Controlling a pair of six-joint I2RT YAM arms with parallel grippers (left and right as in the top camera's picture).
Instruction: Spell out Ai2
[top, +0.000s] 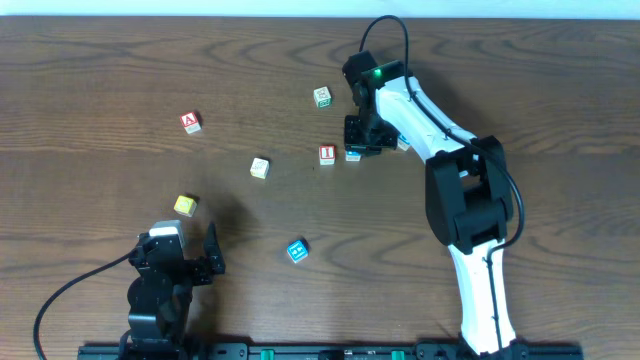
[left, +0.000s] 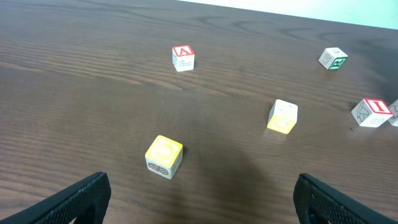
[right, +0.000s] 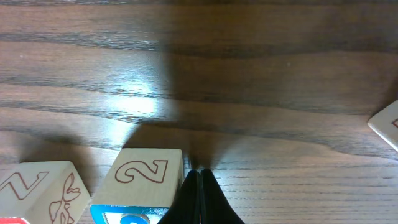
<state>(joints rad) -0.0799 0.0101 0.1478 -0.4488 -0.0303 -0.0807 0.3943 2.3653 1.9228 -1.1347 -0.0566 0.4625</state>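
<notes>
The red "A" block (top: 190, 122) lies at the far left and also shows in the left wrist view (left: 183, 58). The red "I" block (top: 327, 154) sits mid-table, with the "2" block (top: 353, 154) right next to it, partly under my right gripper (top: 365, 135). In the right wrist view the "2" block (right: 140, 180) shows its 2 face, and my shut, empty fingers (right: 200, 171) rest against its right side. The neighbouring block (right: 37, 190) is at its left. My left gripper (left: 199, 193) is open and empty near the front edge, in front of a yellow block (left: 164, 156).
The yellow block (top: 185, 205) and a white-yellow block (top: 260, 167) lie left of centre. A green-lettered block (top: 322, 97) is at the back, a blue block (top: 297, 250) at the front, and another block (top: 403, 143) beside the right arm.
</notes>
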